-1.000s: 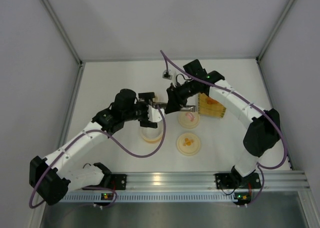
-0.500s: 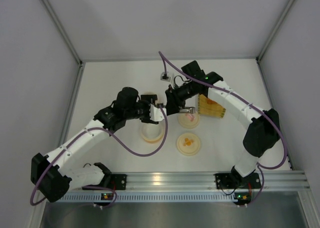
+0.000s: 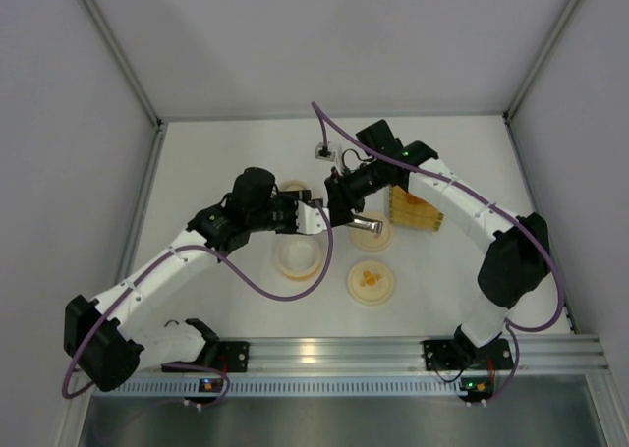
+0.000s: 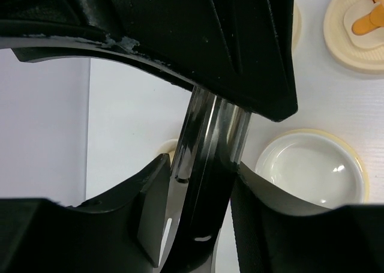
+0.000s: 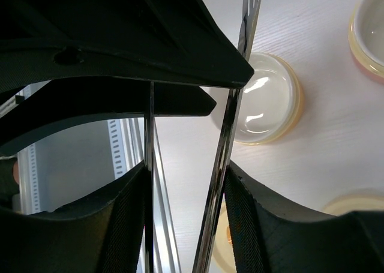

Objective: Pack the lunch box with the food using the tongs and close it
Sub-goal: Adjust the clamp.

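Top view: the left gripper (image 3: 305,218) and right gripper (image 3: 338,209) meet nose to nose mid-desk (image 3: 216,162) with the tongs (image 3: 366,224) bridging them. The long axis runs roughly left-right and one metal end pokes out right, over the pink-marked lid (image 3: 371,233). Both arms are on the tool, so neither is nearer. Orange chunks (image 3: 415,197), likely the food, sit on the yellow tray (image 3: 421,209), right of the fingers on the right arm's side; I can't find the pale ball. An open bowl (image 3: 300,258) lies just near-side of the left gripper, a second bowl (image 3: 292,187) is half hidden behind it, and the orange-marked lid (image 3: 371,280) is nearer the bases. Left wrist: the tongs (image 4: 207,159) run straight up between the fingers (image 4: 150,213), both arms squeezed together, and the fingers are narrow and look pressed on both sides, so a grip. The bowl (image 4: 312,171) is below right and a lid (image 4: 354,27) is in the top corner. Right wrist: the tongs (image 5: 225,135) have their arms spread apart, each one against a finger (image 5: 120,225), so they are held at a medium gap. The tip points away over a bowl (image 5: 267,99), with another bowl (image 5: 369,33) at the edge. Judgement: a handover. One side must release before the tool can swing to the tray, and the lids under the free end crowd that sweep.
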### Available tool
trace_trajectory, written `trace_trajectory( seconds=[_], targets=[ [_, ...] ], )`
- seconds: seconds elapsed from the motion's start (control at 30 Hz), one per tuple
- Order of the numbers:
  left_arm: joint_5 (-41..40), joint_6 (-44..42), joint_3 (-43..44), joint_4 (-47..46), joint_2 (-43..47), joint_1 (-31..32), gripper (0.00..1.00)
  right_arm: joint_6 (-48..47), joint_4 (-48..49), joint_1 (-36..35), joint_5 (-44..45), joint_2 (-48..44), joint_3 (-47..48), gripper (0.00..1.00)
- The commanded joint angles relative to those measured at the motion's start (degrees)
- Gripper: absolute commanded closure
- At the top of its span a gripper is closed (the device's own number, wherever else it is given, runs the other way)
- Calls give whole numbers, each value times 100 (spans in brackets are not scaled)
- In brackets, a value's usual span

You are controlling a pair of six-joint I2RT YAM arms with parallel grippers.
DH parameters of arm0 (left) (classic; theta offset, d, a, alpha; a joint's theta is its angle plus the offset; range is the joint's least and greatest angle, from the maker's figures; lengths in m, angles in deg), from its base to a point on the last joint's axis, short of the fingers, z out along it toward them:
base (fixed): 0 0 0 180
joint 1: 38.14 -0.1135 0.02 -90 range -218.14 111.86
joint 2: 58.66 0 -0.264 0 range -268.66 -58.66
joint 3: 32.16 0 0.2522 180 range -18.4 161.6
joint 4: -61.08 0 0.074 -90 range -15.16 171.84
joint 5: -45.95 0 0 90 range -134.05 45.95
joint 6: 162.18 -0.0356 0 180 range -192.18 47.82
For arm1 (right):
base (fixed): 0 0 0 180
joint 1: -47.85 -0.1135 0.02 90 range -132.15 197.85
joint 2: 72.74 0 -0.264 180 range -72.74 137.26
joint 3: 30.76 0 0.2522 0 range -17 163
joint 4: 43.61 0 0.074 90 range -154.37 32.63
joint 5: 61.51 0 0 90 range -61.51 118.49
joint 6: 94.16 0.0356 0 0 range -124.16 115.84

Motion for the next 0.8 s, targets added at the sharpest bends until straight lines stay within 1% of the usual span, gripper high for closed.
trace_trajectory(
  seconds=[0.0,0.07,0.2,0.27,0.3,0.4,0.5,0.7,0.77],
  targets=[
    [32,78,269,-14,-35,32,53,-132,-85,-195,-314,-222,50,50],
    [23,96,287,12,-61,32,55,-132,-85,-204,-305,-222,50,48],
    [-21,113,287,-14,-61,32,56,-141,-94,-195,-296,-213,50,48],
    [-39,113,287,-23,-61,32,56,-141,-94,-195,-296,-213,42,51],
    [-39,122,269,-31,-53,32,56,-141,-94,-195,-287,-205,42,56],
    [-12,52,217,-40,9,32,54,-114,-85,-195,-296,-187,50,61],
    [-3,-62,138,-119,105,41,54,-71,-68,-195,-296,-178,68,64],
    [-144,-396,-108,-180,299,207,55,-35,-111,-195,-375,-108,156,64],
    [-241,-511,-222,-268,343,260,54,-26,-112,-195,-384,-90,165,66]
  ],
)
